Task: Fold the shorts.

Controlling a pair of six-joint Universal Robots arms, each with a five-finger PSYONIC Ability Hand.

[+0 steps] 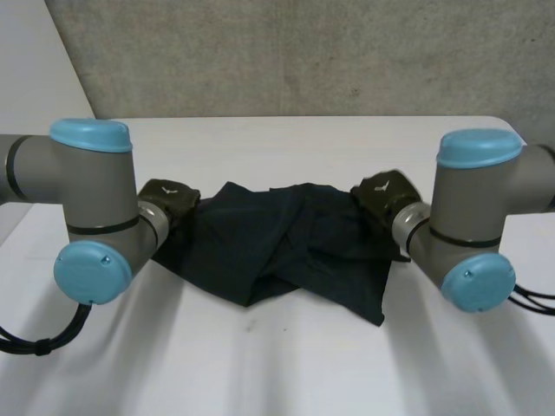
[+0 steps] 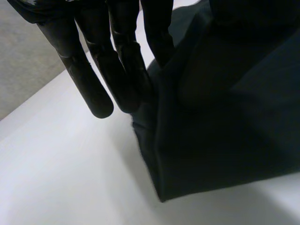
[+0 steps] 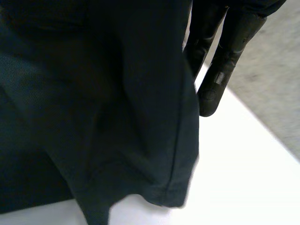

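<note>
Dark navy shorts (image 1: 286, 243) hang crumpled between my two hands, held up off the white table (image 1: 286, 364) with their lower edges drooping toward it. My left hand (image 1: 169, 204) grips the shorts' left edge. In the left wrist view its straight fingers (image 2: 93, 56) run down beside the cloth (image 2: 225, 117), and the inner ones are pinched into a fold. My right hand (image 1: 381, 199) holds the right edge. In the right wrist view, the cloth (image 3: 93, 117) drapes over most of that hand, with two fingers (image 3: 225, 51) showing beside a hemmed corner.
A grey wall (image 1: 303, 52) rises behind the table's far edge. Bare white tabletop lies in front of and beyond the shorts. Both grey elbows (image 1: 95, 208) stand close on either side of the cloth.
</note>
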